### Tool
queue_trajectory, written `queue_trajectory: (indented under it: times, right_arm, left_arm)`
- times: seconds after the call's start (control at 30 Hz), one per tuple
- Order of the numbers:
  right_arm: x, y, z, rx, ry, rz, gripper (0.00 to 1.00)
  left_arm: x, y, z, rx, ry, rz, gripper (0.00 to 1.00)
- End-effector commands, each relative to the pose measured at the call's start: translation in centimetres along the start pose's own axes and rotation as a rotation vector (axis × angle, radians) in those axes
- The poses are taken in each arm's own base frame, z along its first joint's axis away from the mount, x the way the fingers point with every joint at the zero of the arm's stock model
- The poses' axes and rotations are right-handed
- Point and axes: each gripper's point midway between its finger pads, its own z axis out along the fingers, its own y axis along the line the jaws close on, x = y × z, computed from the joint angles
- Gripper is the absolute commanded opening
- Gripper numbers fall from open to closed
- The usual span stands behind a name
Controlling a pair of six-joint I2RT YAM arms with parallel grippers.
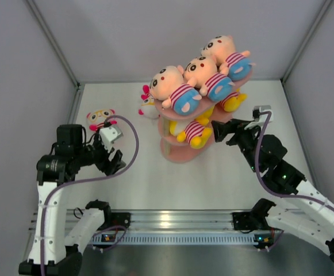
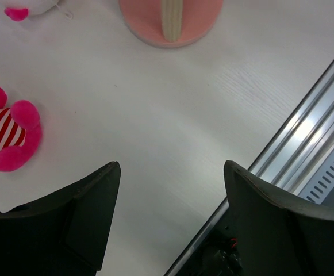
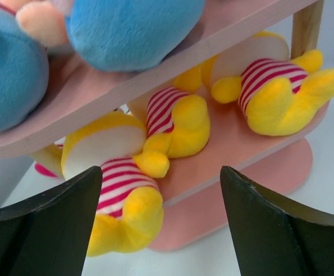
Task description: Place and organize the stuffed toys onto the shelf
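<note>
The pink shelf (image 1: 175,154) stands mid-table. Three peach dolls with blue shorts (image 1: 178,89) lie on its top board. Three yellow dolls in striped shirts (image 1: 195,132) lie on the middle board; they also show in the right wrist view (image 3: 175,123). A pink-legged doll (image 1: 100,119) lies on the table at the left and shows in the left wrist view (image 2: 8,135). A white-and-pink toy (image 1: 148,107) lies by the shelf's left end. My left gripper (image 1: 114,161) is open and empty over bare table (image 2: 172,172). My right gripper (image 1: 218,131) is open and empty, facing the middle board (image 3: 161,178).
The metal rail (image 1: 172,218) runs along the near table edge and shows in the left wrist view (image 2: 304,144). Grey walls close in the table at the left, back and right. The shelf's bottom board (image 3: 253,195) holds nothing that I can see.
</note>
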Motion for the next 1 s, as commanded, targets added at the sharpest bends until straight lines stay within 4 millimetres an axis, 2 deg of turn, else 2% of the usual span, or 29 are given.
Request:
queue_trajectory:
  times: [0.0, 0.07, 0.1, 0.2, 0.23, 0.37, 0.53, 0.6, 0.77, 0.8, 0.97]
  right_arm:
    - [-2.7, 0.6, 0.8, -0.06, -0.1, 0.105, 0.81]
    - [-3.5, 0.5, 1.3, -0.089, -0.144, 0.124, 0.76]
    - [-3.1, 0.5, 1.5, -0.106, -0.139, 0.13, 0.74]
    - [-3.4, -0.2, 2.1, -0.116, -0.171, 0.155, 0.67]
    - [-3.4, -0.6, 2.5, -0.109, -0.173, 0.157, 0.64]
    - [-3.3, -0.6, 4.0, -0.144, -0.174, 0.16, 0.58]
    - [-2.2, -1.3, 5.7, -0.104, -0.148, 0.144, 0.56]
    - [-2.3, -1.5, 6.0, -0.092, -0.158, 0.14, 0.56]
    - [-1.7, -2.2, 7.1, -0.054, -0.152, 0.132, 0.56]
    - [-1.6, -2.3, 7.2, -0.048, -0.149, 0.133, 0.56]
    - [-1.2, -2.3, 8.0, -0.048, -0.156, 0.157, 0.56]
  left_arm:
    - [-3.1, 3.7, 1.7, -0.079, -0.081, -0.067, 0.77]
    - [-4.3, 5.3, 2.5, -0.107, -0.114, -0.095, 0.75]
    - [-4.7, 5.7, 2.8, -0.108, -0.126, -0.105, 0.75]
    - [-6.3, 7.1, 4.0, -0.102, -0.173, -0.147, 0.71]
    - [-6.5, 7.6, 4.9, -0.083, -0.169, -0.172, 0.66]
    - [-8.6, 8.6, 6.7, -0.026, -0.205, -0.224, 0.56]
    - [-11.1, 10.4, 9.4, -0.001, -0.269, -0.262, 0.6]
    - [-11.8, 10.2, 10.5, 0.027, -0.279, -0.27, 0.64]
    - [-13.9, 9.9, 14.5, 0.169, -0.292, -0.348, 0.65]
    - [-14.5, 9.7, 14.2, 0.183, -0.31, -0.351, 0.65]
    - [-15.3, 9.9, 16.2, 0.26, -0.328, -0.44, 0.67]
